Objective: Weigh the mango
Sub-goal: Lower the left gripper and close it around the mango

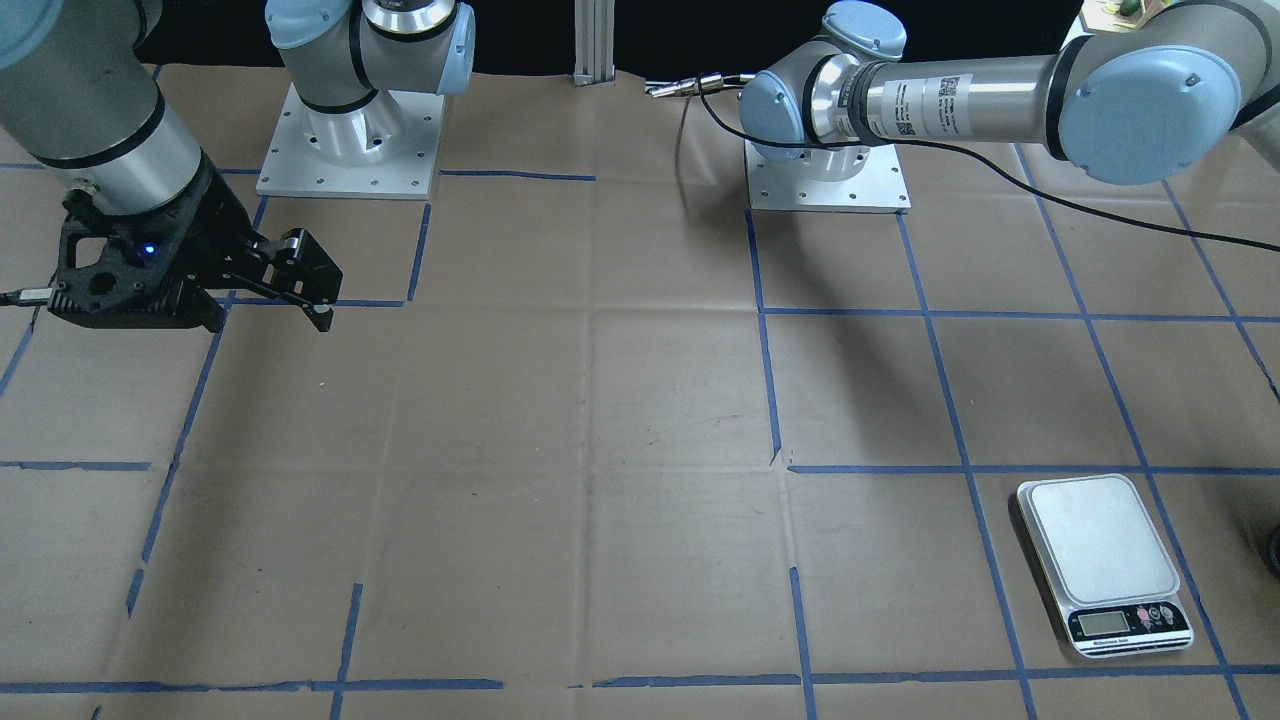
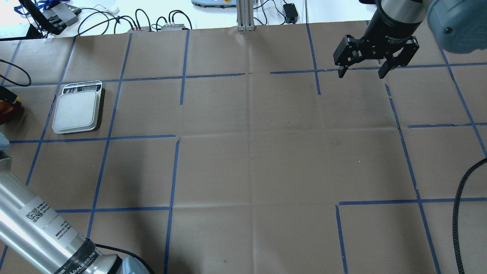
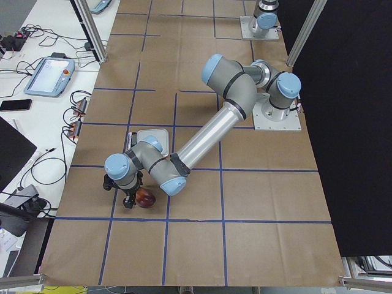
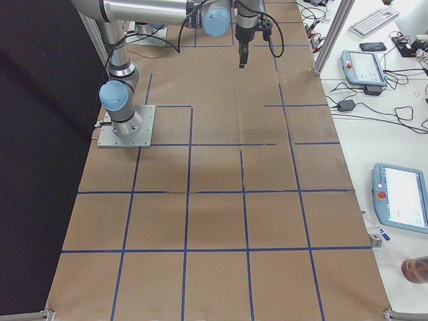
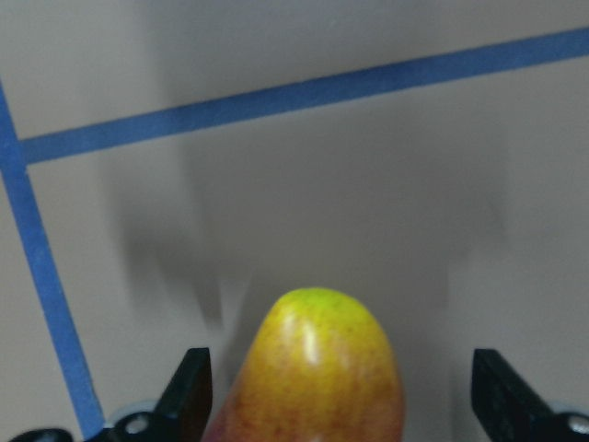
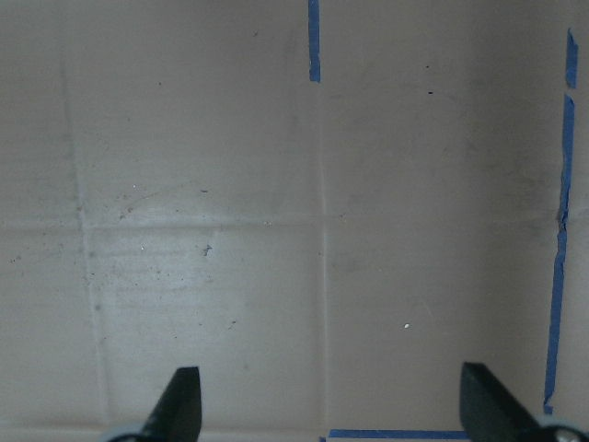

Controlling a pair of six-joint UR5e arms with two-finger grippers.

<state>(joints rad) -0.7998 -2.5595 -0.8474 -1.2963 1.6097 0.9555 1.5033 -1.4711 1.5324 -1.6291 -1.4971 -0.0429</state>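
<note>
Closest in, at the bottom centre of the left wrist view, the mango (image 5: pixel 317 354) points its yellow tip up the frame, its red body running out of the lower edge. The left fingers (image 5: pixel 191 391) stand wide apart on either side of it and hold nothing. The fruit looks nearer the finger at lower left than the one at lower right, with a clear gap on that right side. In the left side view the mango appears to lie on the table (image 5: pixel 386 184) under that arm's wrist, and it shows as a dark red patch at the far left edge of the overhead view. The step in hand looks like the grasp. It would go best with the fingers centred over the fruit's thick middle before closing, then closing gently and squarely, since the glossy, rounded skin could squirt or roll out of an uneven pinch. Just beyond, across a blue tape line (image 2: pixel 45 114), the scale (image 2: pixel 76 112) sits bare at the left of the overhead view. The carry is short, and the mango should go down along the middle of the platform, clear of the display, and be fully let go. Farthest off, at the upper right of the overhead view, the right fingers (image 2: pixel 383 69) hang spread and empty above the table.
</note>
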